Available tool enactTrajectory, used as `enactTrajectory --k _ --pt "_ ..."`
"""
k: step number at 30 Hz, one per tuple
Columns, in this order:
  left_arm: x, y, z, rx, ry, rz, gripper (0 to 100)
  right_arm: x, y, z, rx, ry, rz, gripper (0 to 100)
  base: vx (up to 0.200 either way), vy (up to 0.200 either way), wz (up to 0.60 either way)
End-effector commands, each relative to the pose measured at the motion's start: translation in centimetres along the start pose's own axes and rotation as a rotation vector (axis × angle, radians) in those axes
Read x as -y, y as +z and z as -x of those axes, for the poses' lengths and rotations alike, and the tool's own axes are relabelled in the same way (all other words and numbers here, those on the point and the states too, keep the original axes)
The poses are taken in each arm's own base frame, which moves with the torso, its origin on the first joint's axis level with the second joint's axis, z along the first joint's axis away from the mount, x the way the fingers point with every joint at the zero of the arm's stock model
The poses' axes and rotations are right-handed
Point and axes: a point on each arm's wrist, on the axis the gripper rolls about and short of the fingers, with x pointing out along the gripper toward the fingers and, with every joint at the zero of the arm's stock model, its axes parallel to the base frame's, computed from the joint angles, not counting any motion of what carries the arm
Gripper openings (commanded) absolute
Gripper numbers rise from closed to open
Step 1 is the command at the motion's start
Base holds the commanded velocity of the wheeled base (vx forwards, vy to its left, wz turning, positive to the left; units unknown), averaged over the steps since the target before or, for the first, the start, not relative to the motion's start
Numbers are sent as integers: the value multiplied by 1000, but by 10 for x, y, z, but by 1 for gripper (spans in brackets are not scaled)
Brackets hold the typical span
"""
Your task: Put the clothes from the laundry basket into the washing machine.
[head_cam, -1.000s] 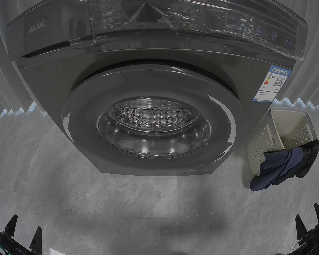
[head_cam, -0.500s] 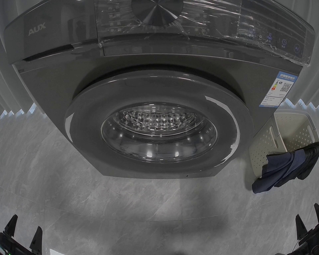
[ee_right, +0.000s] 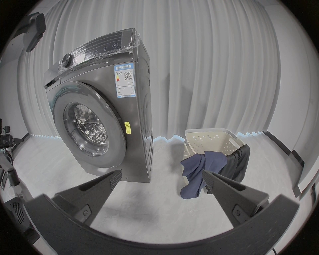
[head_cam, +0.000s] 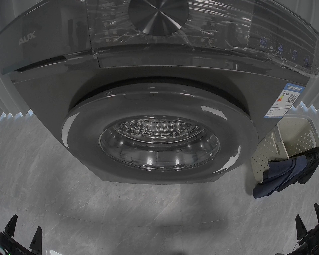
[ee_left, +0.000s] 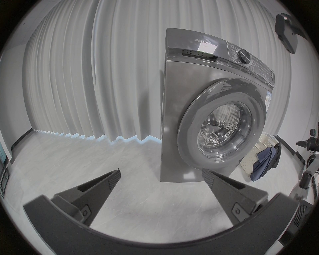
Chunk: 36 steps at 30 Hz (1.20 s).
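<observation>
A grey front-loading washing machine (head_cam: 159, 99) stands straight ahead, its round glass door (head_cam: 159, 142) closed. To its right on the floor is a cream laundry basket (head_cam: 270, 152) with a navy cloth (head_cam: 279, 177) and a black garment (head_cam: 309, 162) hanging over its front rim. My left gripper (head_cam: 22, 232) is low at the bottom left corner, open and empty. My right gripper (head_cam: 307, 220) is low at the bottom right, open and empty, short of the basket (ee_right: 212, 141). In the right wrist view the navy cloth (ee_right: 197, 171) and black garment (ee_right: 237, 162) hang just beyond the open fingers.
Grey tiled floor (head_cam: 133, 206) lies between me and the machine. Pleated white curtains (ee_left: 83, 73) run behind the machine and basket. Clear plastic film covers the control panel (head_cam: 232, 30) around the dial (head_cam: 159, 15).
The whole head view has shifted: the washing machine looks larger and lower, so the camera has come closer. Both grippers stay in the same corners, still open.
</observation>
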Motion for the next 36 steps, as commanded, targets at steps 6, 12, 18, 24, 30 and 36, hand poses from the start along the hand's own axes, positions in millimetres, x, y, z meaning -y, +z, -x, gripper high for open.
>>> enactTrajectory --k 6,12,18,24,30,36 --pt "0 -5 0 1 0 0 100 0 -5 0 0 0 0 100 0 100 0" --pt "0 -5 0 1 0 -2 100 0 -5 0 0 0 0 100 0 0 0" --pt "0 -5 0 1 0 -3 100 0 -5 0 0 -3 3 100 0 0 0" --pt "0 -5 0 1 0 -3 100 0 -5 0 0 0 0 100 167 0 0" --pt "0 -5 0 1 0 0 100 0 -5 0 0 -5 4 100 33 0 0" --pt "0 -5 0 1 0 0 100 0 -5 0 0 -9 1 100 0 0 0"
